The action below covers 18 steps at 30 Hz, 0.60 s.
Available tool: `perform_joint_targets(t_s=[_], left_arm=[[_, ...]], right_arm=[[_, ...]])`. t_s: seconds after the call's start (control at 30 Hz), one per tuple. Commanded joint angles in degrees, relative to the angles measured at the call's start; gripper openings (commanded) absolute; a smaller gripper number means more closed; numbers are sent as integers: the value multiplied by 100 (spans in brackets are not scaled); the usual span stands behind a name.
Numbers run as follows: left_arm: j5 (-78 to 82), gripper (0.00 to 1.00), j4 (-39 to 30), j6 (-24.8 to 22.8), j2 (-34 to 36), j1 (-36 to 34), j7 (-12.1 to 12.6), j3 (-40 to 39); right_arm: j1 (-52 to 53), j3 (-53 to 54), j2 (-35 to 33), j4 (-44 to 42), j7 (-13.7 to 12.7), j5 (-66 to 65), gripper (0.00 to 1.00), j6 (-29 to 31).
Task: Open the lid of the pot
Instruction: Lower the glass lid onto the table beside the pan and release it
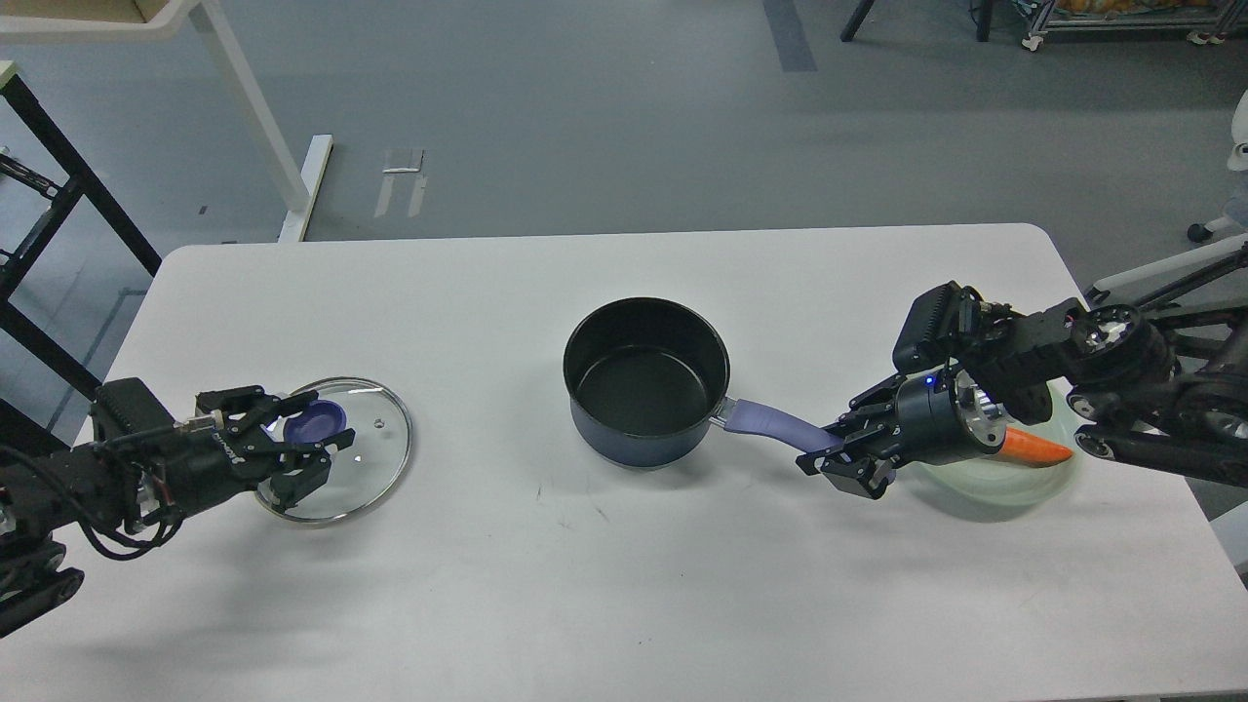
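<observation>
The dark blue pot (646,382) stands uncovered at the table's middle, its purple handle (770,421) pointing right. My right gripper (827,450) is shut on the end of that handle. The glass lid (375,458) with a blue knob (322,421) is at the table's left, low over or on the surface, well apart from the pot. My left gripper (314,437) has its fingers closed around the knob from the left.
A pale green plate (1014,483) with an orange carrot (1041,448) lies at the right, partly under my right arm. The white table (624,585) has its near edge below and its left edge close to the lid.
</observation>
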Motion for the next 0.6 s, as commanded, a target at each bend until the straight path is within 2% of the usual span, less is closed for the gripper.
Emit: perform_joint_targets(t_s=[0.0, 0.17, 0.37, 0.47, 0.57], left_arm=[[-2, 81, -5, -4, -2, 3, 0, 0], [-11, 97, -75, -13, 33, -15, 0, -27], [-941, 99, -619, -214, 279, -147, 0, -97], [-1879, 99, -1155, -854, 551, -506, 0, -106], [-3389, 99, -1411, -1601, 710, -831, 0, -176]], right_arm=[[0, 0, -9, -4, 0, 1, 28, 0], [0, 0, 0, -4, 0, 1, 28, 0], [0, 0, -9, -4, 0, 1, 29, 0], [0, 0, 0, 5, 0, 1, 29, 0], [9, 0, 0, 5, 0, 1, 36, 0]])
